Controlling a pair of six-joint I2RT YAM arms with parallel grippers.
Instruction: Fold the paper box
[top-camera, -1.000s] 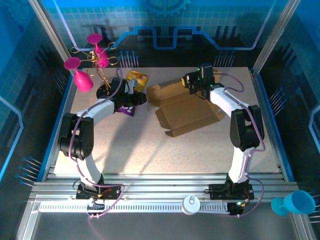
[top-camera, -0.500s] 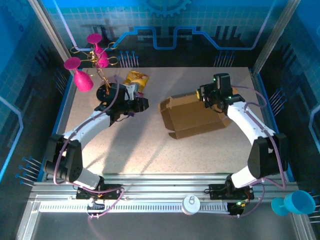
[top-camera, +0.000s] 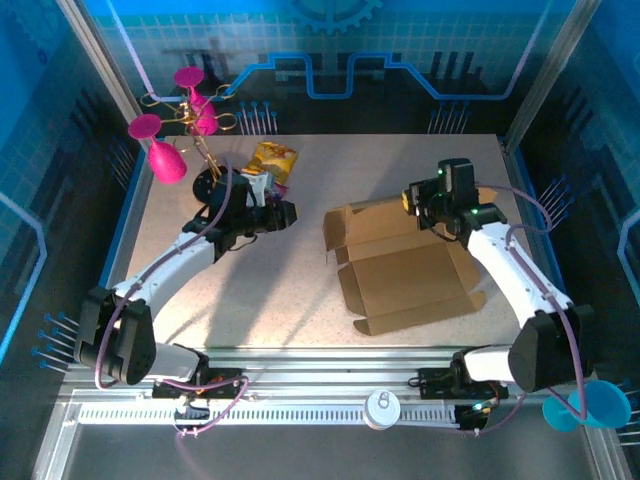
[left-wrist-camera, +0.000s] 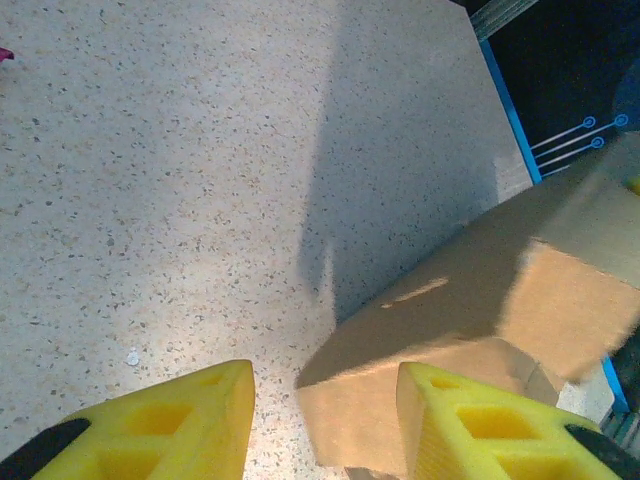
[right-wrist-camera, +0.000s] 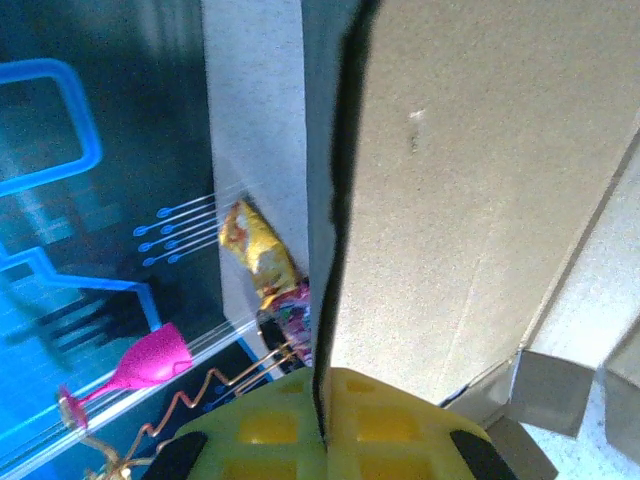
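Right jaws pinched on the box edge, folding barely begun; left jaws half-open, empty, should reach the flap ahead.

Readable text, labels, brands, numbers, signs: none.
- paper box: plain brown faces, no lettering to read in the overhead or wrist views.
- yellow packet: printed wrapper, but the print is too small and blurred to read.
- back wall: blue line graphics with part of a gear outline; no words or figures can be made out on it.
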